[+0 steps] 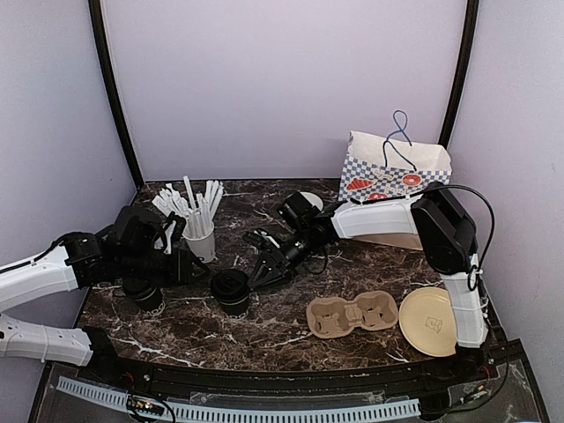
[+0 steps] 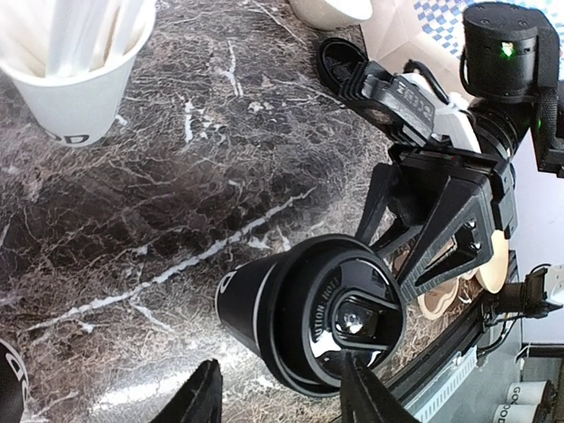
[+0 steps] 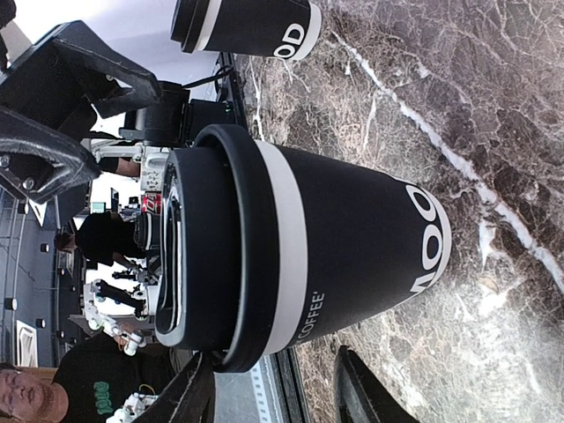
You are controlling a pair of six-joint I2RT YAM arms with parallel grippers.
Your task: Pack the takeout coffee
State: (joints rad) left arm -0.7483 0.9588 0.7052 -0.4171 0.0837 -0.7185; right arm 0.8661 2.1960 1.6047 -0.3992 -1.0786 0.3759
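Fingers (image 3: 189,392) of the right gripper (image 1: 262,264) fill its wrist view, spread wide and empty just short of a lidded black cup (image 3: 335,238) upright on the dark, white-veined marble table (image 3: 493,106); lilac walls (image 1: 282,88) close the booth; the right arm reaches left across the table; the left gripper (image 2: 280,366), also wide and empty, faces that cup; a second cup (image 1: 144,293) stands under the left arm; the overhead and left wrist views show the pulp carrier (image 1: 352,315).

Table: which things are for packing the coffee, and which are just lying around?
For the job:
middle black lidded cup
left black lidded cup
cardboard cup carrier, probably
checkered paper bag, probably

Just lying about:
white cup of sticks
white bowl, half hidden behind the right arm
tan round plate
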